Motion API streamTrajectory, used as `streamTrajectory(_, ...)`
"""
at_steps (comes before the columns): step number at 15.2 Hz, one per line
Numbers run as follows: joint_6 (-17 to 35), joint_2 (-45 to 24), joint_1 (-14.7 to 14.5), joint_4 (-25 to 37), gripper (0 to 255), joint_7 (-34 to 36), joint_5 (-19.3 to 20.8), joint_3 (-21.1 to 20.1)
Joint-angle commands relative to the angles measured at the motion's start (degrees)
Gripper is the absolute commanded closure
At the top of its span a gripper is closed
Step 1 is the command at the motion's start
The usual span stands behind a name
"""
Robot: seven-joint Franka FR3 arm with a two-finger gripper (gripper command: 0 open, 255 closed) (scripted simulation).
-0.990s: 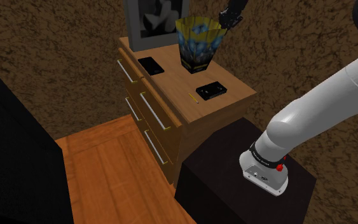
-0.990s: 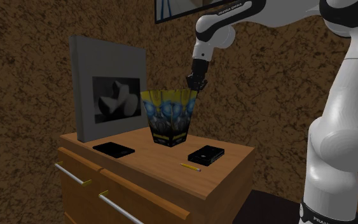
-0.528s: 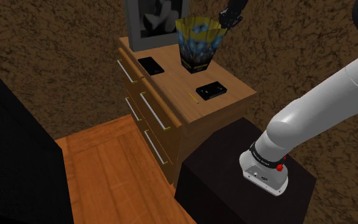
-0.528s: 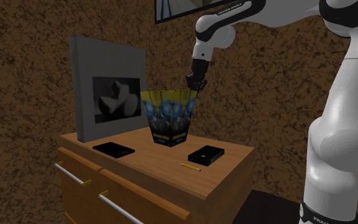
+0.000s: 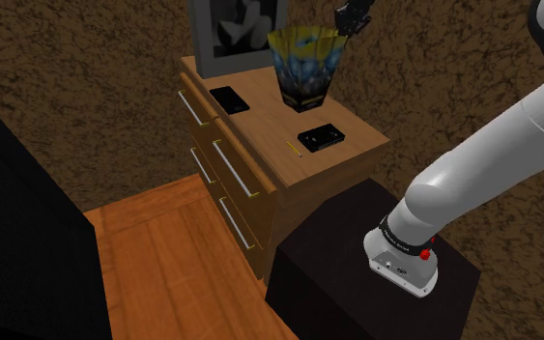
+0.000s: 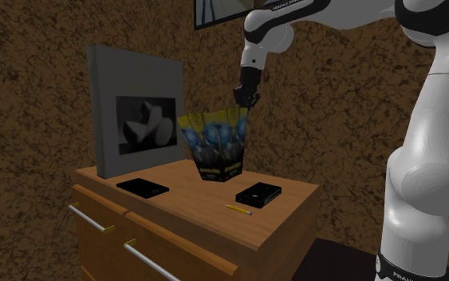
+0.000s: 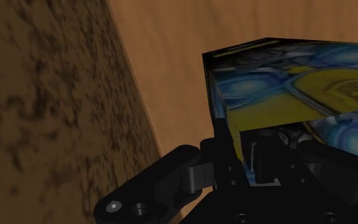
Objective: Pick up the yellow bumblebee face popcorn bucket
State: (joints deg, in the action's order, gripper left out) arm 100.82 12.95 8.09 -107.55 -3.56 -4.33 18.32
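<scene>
The popcorn bucket (image 5: 305, 64) is yellow with blue face patterns and a black base. It stands at the back of the wooden dresser top (image 5: 260, 121), now tilted with its base swung out. My gripper (image 5: 350, 19) is shut on the rim on its far side. In the second exterior view the gripper (image 6: 245, 100) pinches the bucket's (image 6: 217, 148) upper right edge from above. The wrist view shows the bucket wall (image 7: 285, 83) clasped between the fingers of the gripper (image 7: 244, 159).
A grey picture frame (image 5: 236, 29) leans against the brown wall just behind the bucket. Two black phones (image 5: 229, 99) (image 5: 320, 137) and a small yellow pencil (image 5: 294, 147) lie on the dresser. The dark stand (image 5: 376, 280) is beside the dresser.
The gripper has risen a little, holding the rim. The bucket has tipped from upright to a slant and its base has shifted slightly.
</scene>
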Motion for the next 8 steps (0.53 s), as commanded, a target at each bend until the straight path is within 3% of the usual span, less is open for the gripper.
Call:
streamTrajectory(1, -1.4, -0.2, 0.3, 3.1, 255, 0.2, -0.1, 0.3)
streamTrajectory(8, -5.5, -1.2, 0.3, 8.2, 255, 0.4, -0.4, 0.3)
